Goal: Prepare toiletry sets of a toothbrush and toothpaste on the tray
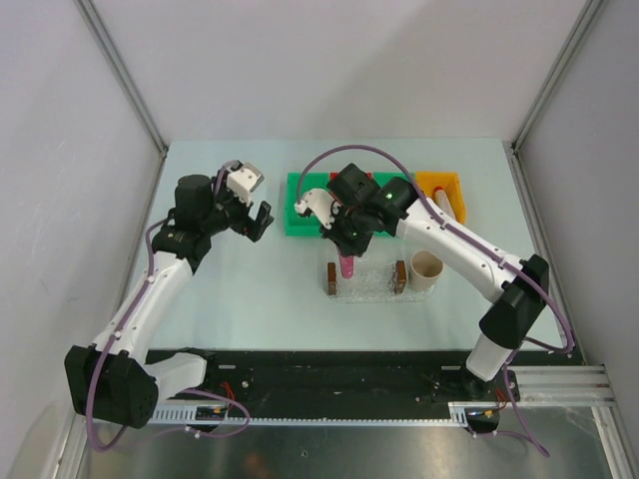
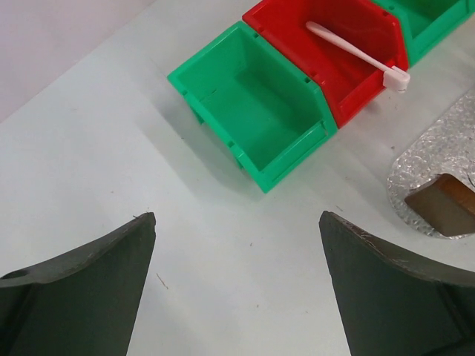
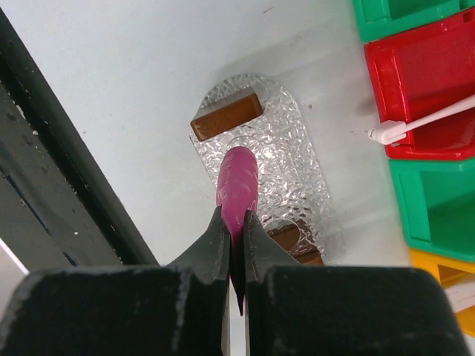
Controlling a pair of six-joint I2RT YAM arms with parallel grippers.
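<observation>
Top external view shows the table (image 1: 230, 289) walled on its left, far and right sides, with a black rail (image 1: 329, 374) along the near edge. The widest bare stretch is the left half, around and in front of the left gripper (image 1: 264, 222). That gripper hangs above the tabletop just left of the row of bins, its jaws spread wide and holding nothing. In the left wrist view its fingers (image 2: 82, 289) frame bare table, with a green bin (image 2: 252, 111) ahead and the red bin (image 2: 356, 96) touching that bin's side.

The right half is tighter. The tray (image 1: 369, 291) sits near the middle of the table, in front of the bins, and only a narrow bare strip separates them. A beige cup (image 1: 427, 267) stands on the tray's right end, and the yellow bin (image 1: 439, 182) lies behind the cup.

The right gripper (image 3: 236, 219) is pressed together on the thin end of the toothpaste (image 3: 237, 182). The tube's rounder end points down over the tray, between its two brown handles (image 3: 226, 115) and nearer the left one. I cannot tell whether the tube touches the tray. The toothbrush (image 3: 427, 121) lies in the red bin, well apart from both grippers, with its head poking over the rim toward the tray.
</observation>
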